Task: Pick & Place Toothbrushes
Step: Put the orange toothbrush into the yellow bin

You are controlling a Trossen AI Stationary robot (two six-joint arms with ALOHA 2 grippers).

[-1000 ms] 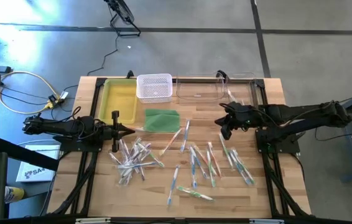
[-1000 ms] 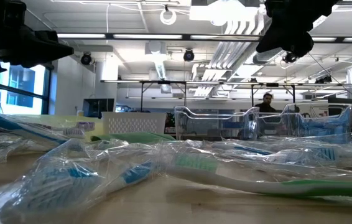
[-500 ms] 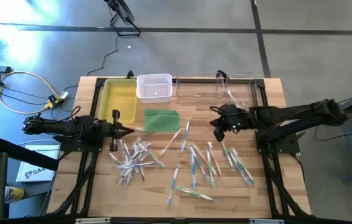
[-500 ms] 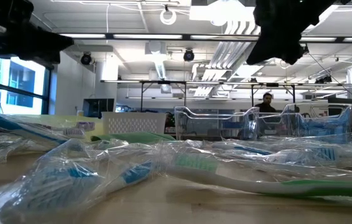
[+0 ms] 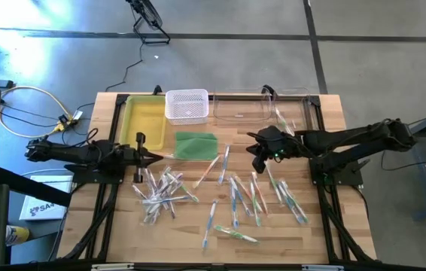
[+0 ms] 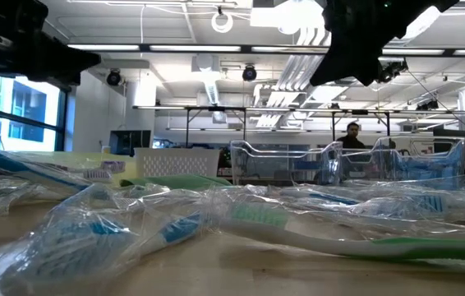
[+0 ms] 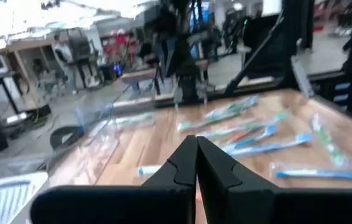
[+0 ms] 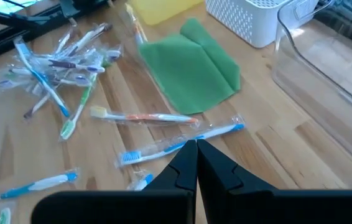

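Observation:
Many toothbrushes lie flat on the wooden table, some in clear wrappers. One heap [image 5: 164, 192] lies at the left, and others are scattered across the middle and right [image 5: 251, 197]. My right gripper [image 5: 256, 160] hangs shut above the scattered ones, slanting down. In its wrist view its fingertips [image 8: 196, 144] stand over a wrapped blue toothbrush [image 8: 163, 149], with an orange one [image 8: 145, 117] beyond. My left gripper [image 5: 157, 157] is shut and level at the table's left, above the heap's far edge. Its wrist view [image 7: 196, 142] looks across toothbrushes [image 7: 250, 134].
A flat green pad [image 5: 196, 144] lies behind the middle. Along the far edge stand a yellow tray [image 5: 144, 120], a white mesh basket [image 5: 187, 105] and a clear bin [image 5: 262, 107]. In the low view, wrapped toothbrushes [image 6: 298, 222] fill the foreground.
My right gripper has moved toward the table's left, out over the scattered toothbrushes, sinking a little and staying shut. My left gripper has rolled slightly about its own axis without leaving its place. No toothbrush has moved.

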